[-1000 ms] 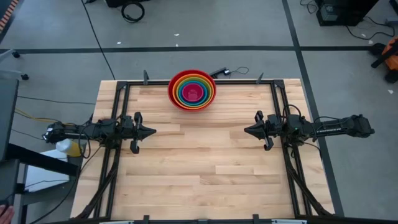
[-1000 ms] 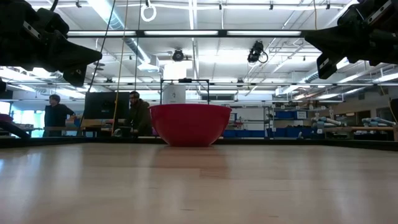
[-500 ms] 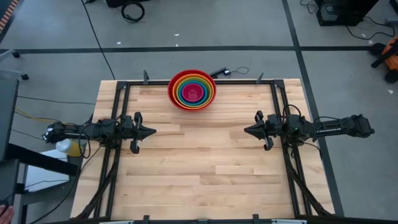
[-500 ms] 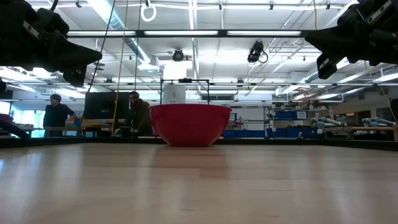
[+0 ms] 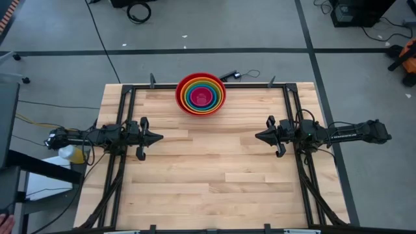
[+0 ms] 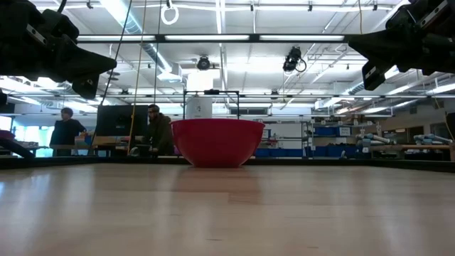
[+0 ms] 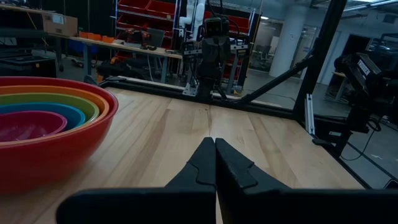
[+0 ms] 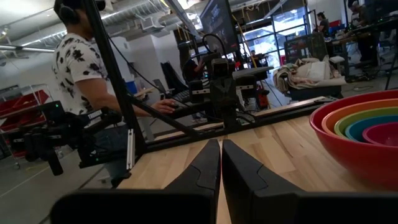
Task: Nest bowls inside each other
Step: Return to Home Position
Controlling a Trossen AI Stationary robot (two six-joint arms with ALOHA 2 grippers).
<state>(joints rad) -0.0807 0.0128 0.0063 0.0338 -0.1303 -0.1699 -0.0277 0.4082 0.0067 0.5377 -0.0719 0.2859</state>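
The bowls (image 5: 201, 93) stand nested in one stack at the middle of the table's far edge: red outermost, then orange, yellow, green, blue, and the magenta one (image 5: 201, 97) innermost. The red bowl (image 6: 217, 142) rests by its base on the wood. The stack also shows in the left wrist view (image 7: 46, 127) and the right wrist view (image 8: 360, 134). My left gripper (image 5: 160, 137) hovers shut at the table's left side, pointing level toward the right. My right gripper (image 5: 257, 136) hovers shut at the right side, facing it. Neither touches anything.
A black metal frame (image 5: 127, 97) runs along the table's left, right and far edges. Bare wood (image 5: 208, 175) stretches between the two grippers and toward the near edge. People (image 6: 158, 131) stand in the room behind the table; a person (image 8: 84, 81) shows beyond the left edge.
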